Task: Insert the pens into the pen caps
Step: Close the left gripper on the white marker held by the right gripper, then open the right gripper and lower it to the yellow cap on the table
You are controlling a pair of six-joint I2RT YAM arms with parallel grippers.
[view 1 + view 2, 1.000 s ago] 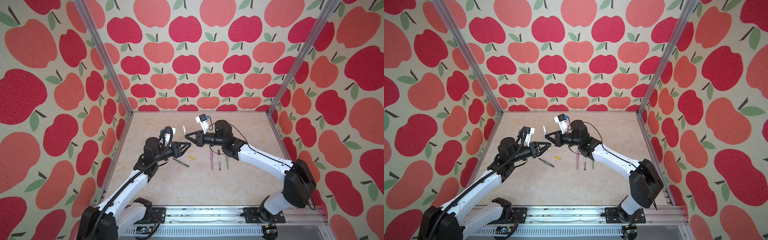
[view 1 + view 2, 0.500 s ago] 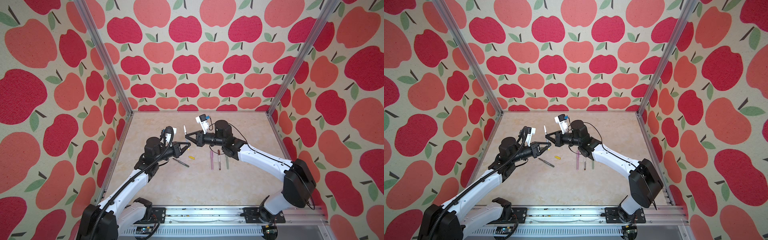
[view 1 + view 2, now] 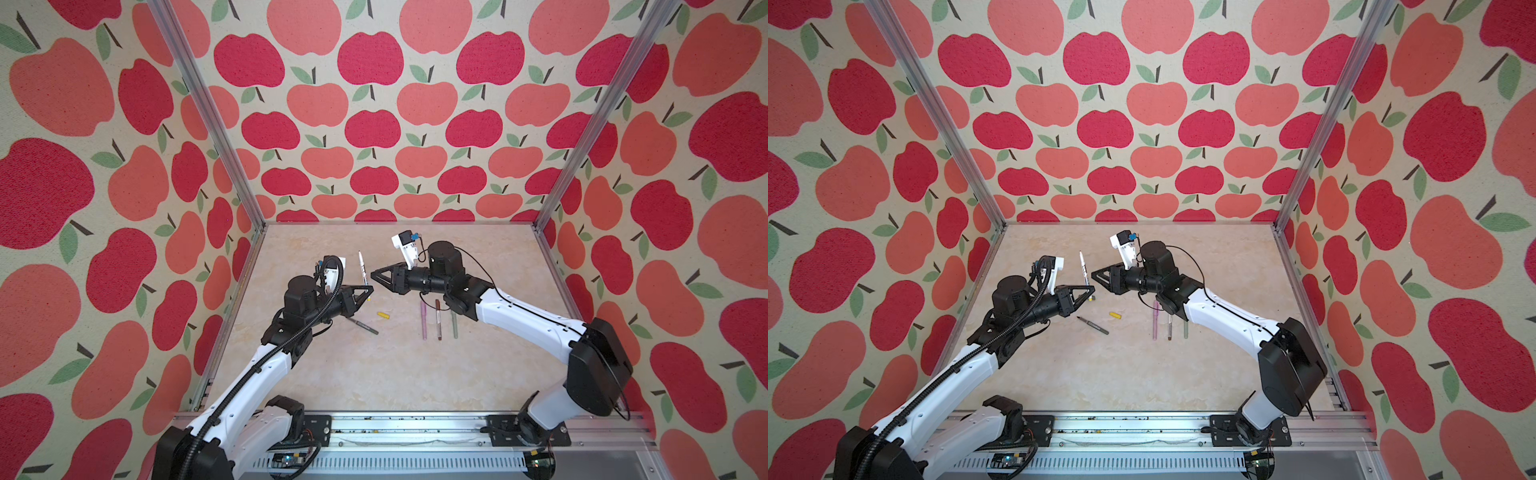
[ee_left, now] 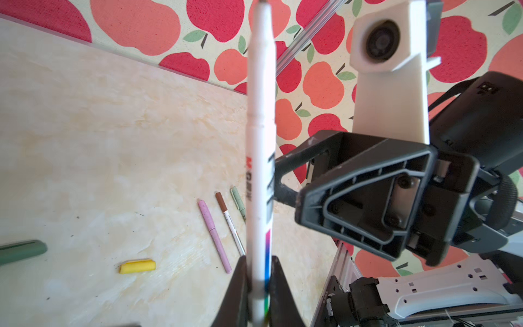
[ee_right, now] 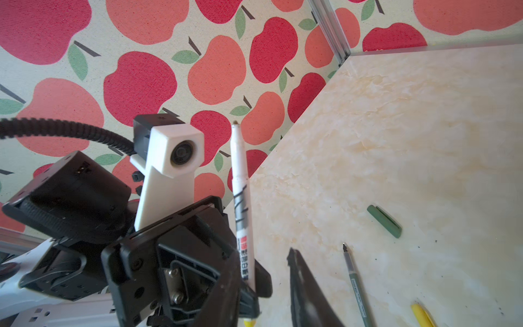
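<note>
1 white-and-yellow pen (image 3: 362, 268) stands tip-up, clamped near its yellow end by my left gripper (image 3: 367, 292), presumably so a cap can go on top. My right gripper (image 3: 373, 274), just beside, gapes empty; the yellow cap (image 3: 384, 316) lies lower centre on marbled table (image 3: 374, 374), apple-print walls (image 3: 374, 124) around.

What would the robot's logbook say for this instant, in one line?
left gripper: shut on white-and-yellow pen, tip up | right gripper: open beside it | yellow cap: lying loose | dark green pen: lying uncapped
</note>
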